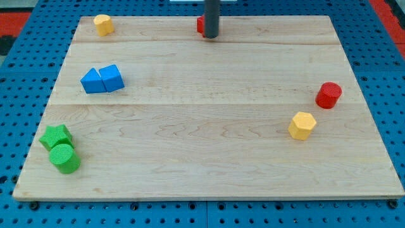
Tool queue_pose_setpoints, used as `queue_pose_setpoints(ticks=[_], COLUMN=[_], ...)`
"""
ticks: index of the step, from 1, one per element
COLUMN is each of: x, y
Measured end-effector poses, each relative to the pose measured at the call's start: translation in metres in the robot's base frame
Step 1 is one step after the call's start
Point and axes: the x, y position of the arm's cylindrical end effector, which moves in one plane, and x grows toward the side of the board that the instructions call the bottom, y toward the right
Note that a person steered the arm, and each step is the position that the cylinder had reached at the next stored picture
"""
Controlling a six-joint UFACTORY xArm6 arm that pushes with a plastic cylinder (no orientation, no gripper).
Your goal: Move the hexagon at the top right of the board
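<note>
A yellow hexagon block (302, 125) lies at the view's right, below the middle of the board. A red cylinder (328, 95) stands just up and to the right of it, close but apart. My tip (211, 36) is at the view's top centre, far to the upper left of the yellow hexagon. It stands right in front of a red block (200, 25) that it mostly hides, so that block's shape cannot be made out. Another yellow block (103, 25) sits at the top left corner.
Two blue blocks (102, 80) lie side by side and touching at the left. A green block (56, 137) and a green cylinder (64, 158) touch each other at the bottom left. The wooden board (202, 183) rests on a blue pegboard.
</note>
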Motion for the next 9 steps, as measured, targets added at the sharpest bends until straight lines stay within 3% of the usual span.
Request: queue_pose_setpoints(ticks=[1, 5, 7, 8, 9], x=[0.026, 0.099, 0.215, 0.251, 0.251], y=[0.035, 0.039, 0.034, 0.031, -0.006])
